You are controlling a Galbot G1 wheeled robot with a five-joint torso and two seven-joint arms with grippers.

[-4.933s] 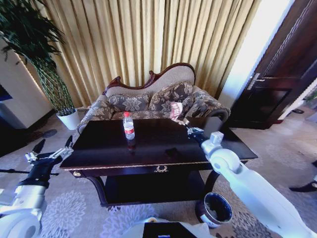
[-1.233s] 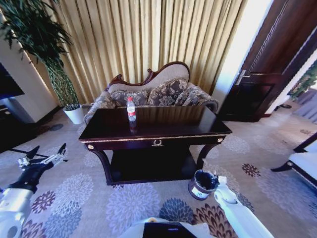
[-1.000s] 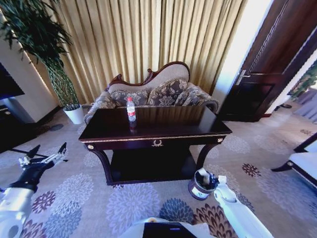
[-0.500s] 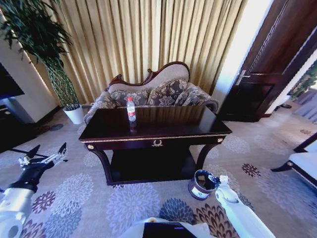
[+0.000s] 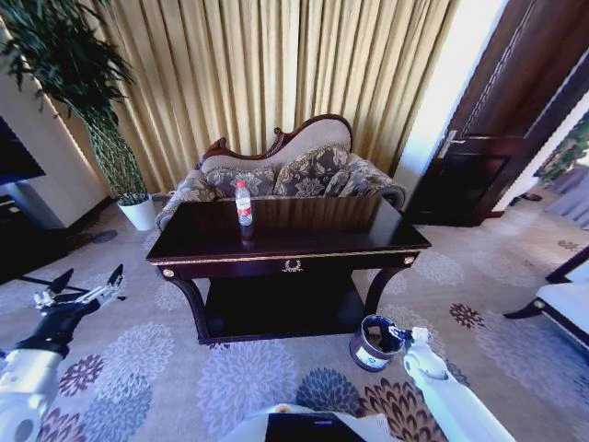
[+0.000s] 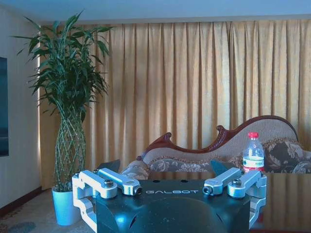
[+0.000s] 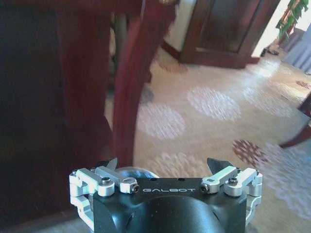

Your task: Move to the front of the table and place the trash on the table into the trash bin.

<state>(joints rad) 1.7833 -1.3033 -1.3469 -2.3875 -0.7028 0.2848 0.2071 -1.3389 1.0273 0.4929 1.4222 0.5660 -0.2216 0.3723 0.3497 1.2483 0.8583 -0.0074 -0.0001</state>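
the trash still on the table (image 5: 322, 235) is a clear bottle (image 5: 243, 203) with a red cap and red label, standing upright near the far edge toward the far-left corner; no paper pieces can be made out on the dark top. the trash bin (image 5: 375, 343) is set on the carpet just beside the table's front-right leg, and whether anything lies inside it cannot be told. the right gripper (image 5: 398, 333) is held low at the bin's rim; in the right wrist view the right gripper (image 7: 163, 167) is seen with its jaws spread and nothing between them, the table leg (image 7: 133, 92) rising close ahead. the left gripper (image 5: 81, 296) is held out beyond the table's left edge, well apart from it, jaws spread wide and empty; in the left wrist view the left gripper (image 6: 164, 171) is pointed at the curtain and the sofa's left end, the bottle off to the right. the step in hand is judged to be a drop at the bin, with the bottle not yet dealt with. the next move is judged to call for a reach to the far edge of the table, and an upright grasp around the bottle's body so that it is not tipped on the glossy top
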